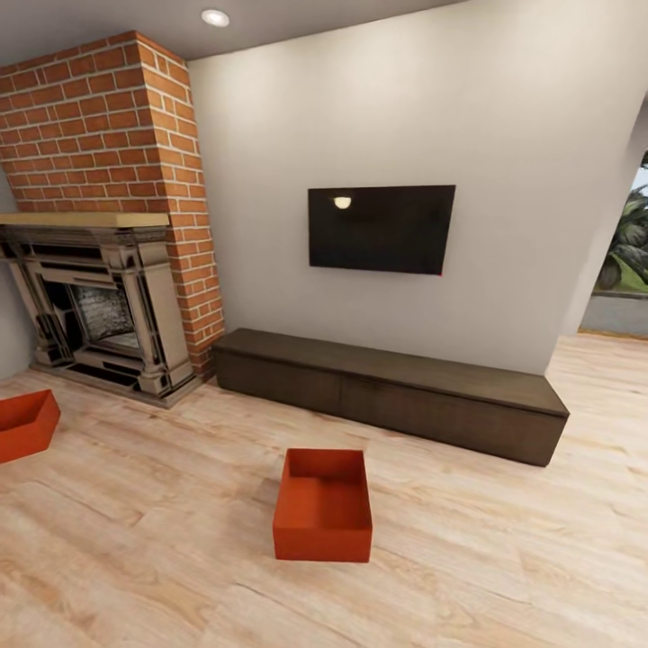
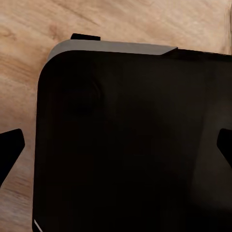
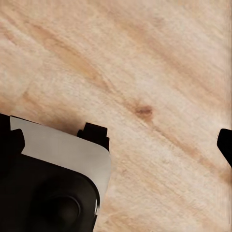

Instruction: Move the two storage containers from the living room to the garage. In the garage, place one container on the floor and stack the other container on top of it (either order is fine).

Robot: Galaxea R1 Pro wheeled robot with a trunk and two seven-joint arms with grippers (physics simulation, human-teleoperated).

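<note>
Both bins sit open-top on the living-room plank floor [image 1: 504,576], ready for pickup: one bin [image 1: 322,504] central before the cabinet [image 1: 396,391], the other [image 1: 25,423] near the fireplace [image 1: 99,306]. Nothing blocks the near one. Each pincer points at the floor, fingertips spread wide, holding nothing.

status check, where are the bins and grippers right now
Both grippers open, empty, over wood floor. Near bin on the floor ahead, upright. Second bin at far left by the fireplace. Nothing between robot and near bin.
</note>
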